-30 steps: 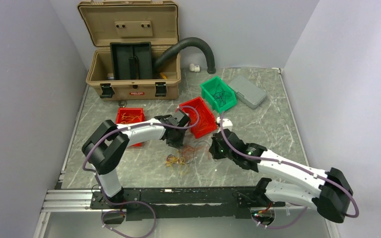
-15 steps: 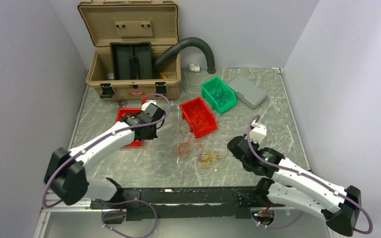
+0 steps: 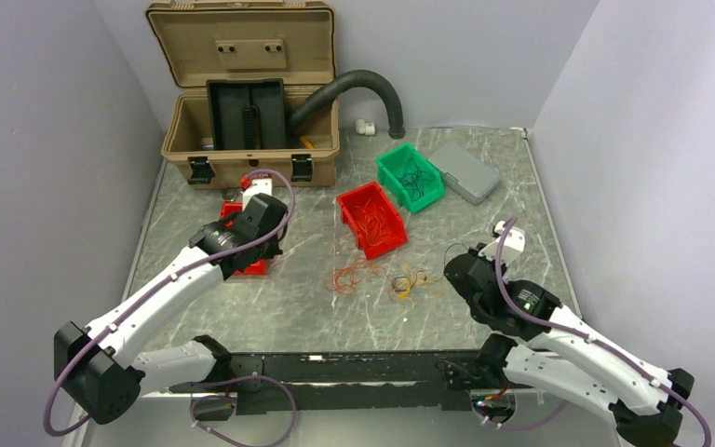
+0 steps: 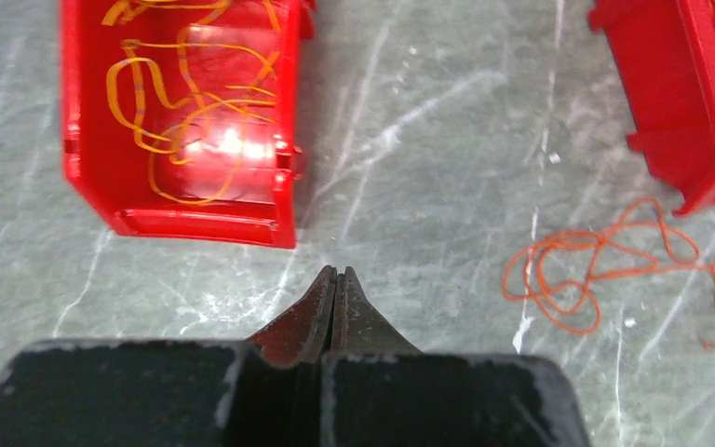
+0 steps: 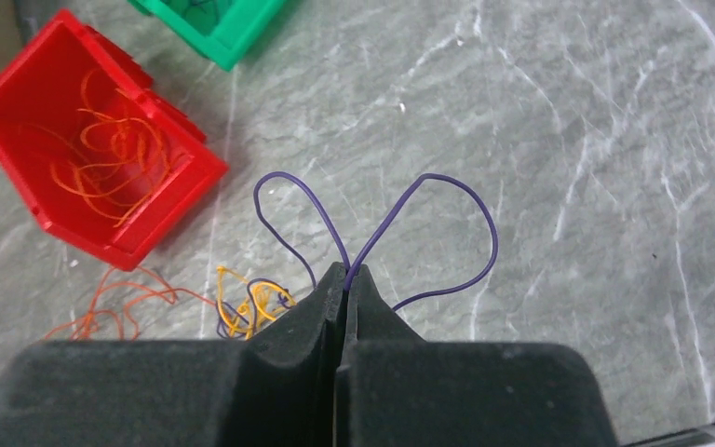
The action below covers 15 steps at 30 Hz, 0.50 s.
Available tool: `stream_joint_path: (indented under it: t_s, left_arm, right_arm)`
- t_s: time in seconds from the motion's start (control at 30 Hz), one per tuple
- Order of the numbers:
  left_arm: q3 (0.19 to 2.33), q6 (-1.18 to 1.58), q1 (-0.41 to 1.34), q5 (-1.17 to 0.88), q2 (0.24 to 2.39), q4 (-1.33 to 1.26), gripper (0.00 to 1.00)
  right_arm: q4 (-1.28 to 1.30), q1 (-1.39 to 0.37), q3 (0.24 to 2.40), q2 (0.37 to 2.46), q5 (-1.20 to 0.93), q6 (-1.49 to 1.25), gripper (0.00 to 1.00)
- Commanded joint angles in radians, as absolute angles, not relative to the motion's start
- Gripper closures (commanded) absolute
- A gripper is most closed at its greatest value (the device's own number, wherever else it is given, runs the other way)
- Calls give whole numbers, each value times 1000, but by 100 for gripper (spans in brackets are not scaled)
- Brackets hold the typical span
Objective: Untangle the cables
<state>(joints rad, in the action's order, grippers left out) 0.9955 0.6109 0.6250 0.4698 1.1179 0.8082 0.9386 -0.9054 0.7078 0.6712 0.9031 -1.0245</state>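
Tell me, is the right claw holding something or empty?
Holding: the right gripper is shut on a thin purple wire, its two loops sticking out past the fingertips.

You've got two red bins and one green bin, plus one case, one grey box and one hose. Outside the bins the cables come to three lots — one orange clump, one yellow clump, one purple wire; the strands inside the bins you can't count.

Grey marble table carries case, bins, cables
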Motion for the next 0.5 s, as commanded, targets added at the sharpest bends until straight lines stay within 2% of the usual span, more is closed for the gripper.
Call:
stream_joint_path:
  t_s: [0.0,0.03,0.07,0.13,0.17,0.33,0.47]
  left_arm:
    - [958,492,622,247,1123,672,100]
    - [948,470,623,176,1133,636,99]
    - [937,455,623,103,1146,600,92]
    - [917,453,630,2,1169,533,64]
    - [910,454,636,-36,1182,500,56]
    - [958,459,676,-87,1321,466,47]
    - [1034,438,723,-102,1462,485,28]
  right_arm:
    - [805,-907,743,617,863,-848,100]
    - [788,-907,744,610,847,-830,100]
    - [774,-908,745,607,832,-814,100]
    - [754,-906,746,609,807,-793,100]
    - [752,-906,746,615,800,-792,100]
    - [750,-906,745,662,785,-797,100]
    - [719,-907,740,681,761,-779,100]
